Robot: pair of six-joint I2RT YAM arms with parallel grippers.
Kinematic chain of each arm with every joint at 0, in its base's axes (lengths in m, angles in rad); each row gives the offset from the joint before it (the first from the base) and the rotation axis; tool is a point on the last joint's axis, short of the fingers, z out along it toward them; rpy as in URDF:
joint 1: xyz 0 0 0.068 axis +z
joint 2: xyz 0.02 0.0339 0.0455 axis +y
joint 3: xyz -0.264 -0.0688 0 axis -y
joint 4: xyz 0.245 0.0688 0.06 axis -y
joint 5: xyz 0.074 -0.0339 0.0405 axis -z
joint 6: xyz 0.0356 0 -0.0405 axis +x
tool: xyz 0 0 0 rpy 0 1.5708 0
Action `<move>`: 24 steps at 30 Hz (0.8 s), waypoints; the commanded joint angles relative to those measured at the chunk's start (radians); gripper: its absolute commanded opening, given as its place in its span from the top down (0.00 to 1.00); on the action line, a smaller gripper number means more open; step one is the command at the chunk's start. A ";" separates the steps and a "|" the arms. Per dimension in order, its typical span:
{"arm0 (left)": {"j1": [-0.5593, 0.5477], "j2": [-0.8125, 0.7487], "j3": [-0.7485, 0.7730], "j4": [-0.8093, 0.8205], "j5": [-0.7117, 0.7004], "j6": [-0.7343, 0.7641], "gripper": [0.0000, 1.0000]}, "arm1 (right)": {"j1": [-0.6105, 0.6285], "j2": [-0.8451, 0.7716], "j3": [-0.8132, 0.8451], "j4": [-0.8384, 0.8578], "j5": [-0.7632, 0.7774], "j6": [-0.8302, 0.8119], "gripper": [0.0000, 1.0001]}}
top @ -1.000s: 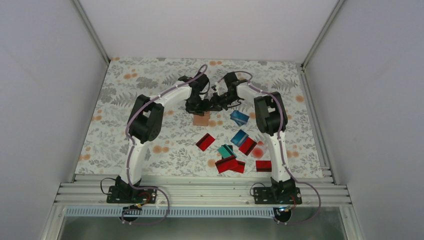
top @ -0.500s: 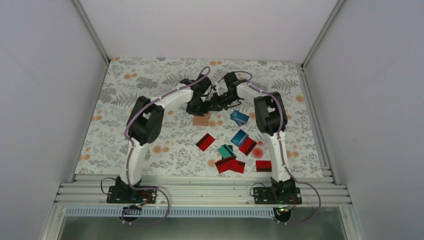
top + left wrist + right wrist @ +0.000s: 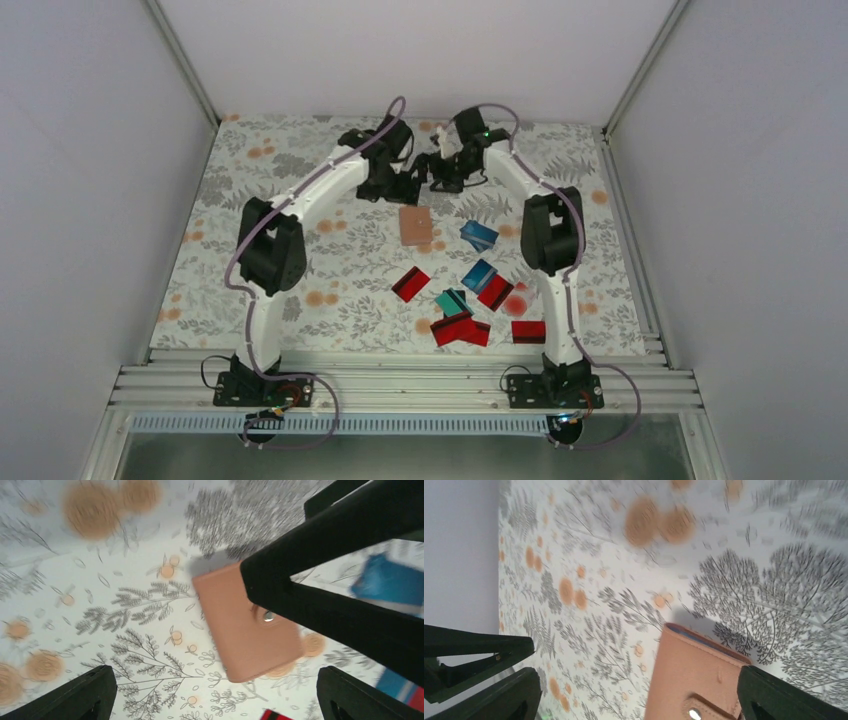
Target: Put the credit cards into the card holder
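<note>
On the floral bench [image 3: 215, 200], the card holder [image 3: 415, 225] lies closed, contents hidden; left fingers [image 3: 90, 695] and right fingers [image 3: 519, 692] spread apart, empty.

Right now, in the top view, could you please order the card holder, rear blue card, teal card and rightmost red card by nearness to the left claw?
From the left claw:
1. card holder, just on its near side, mid-table.
2. rear blue card, off to the right.
3. teal card, in the near cluster.
4. rightmost red card, near right corner.
</note>
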 commanded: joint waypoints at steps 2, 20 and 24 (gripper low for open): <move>0.041 -0.165 0.053 0.083 -0.031 0.049 0.00 | 0.032 -0.184 0.135 -0.067 0.158 0.005 0.00; 0.220 -0.870 -0.816 0.895 -0.423 0.430 0.01 | 0.030 -0.846 -0.395 0.401 0.777 -0.042 0.00; 0.289 -0.958 -1.059 1.084 -0.350 0.467 0.02 | 0.021 -0.943 -0.678 0.501 0.956 -0.104 0.00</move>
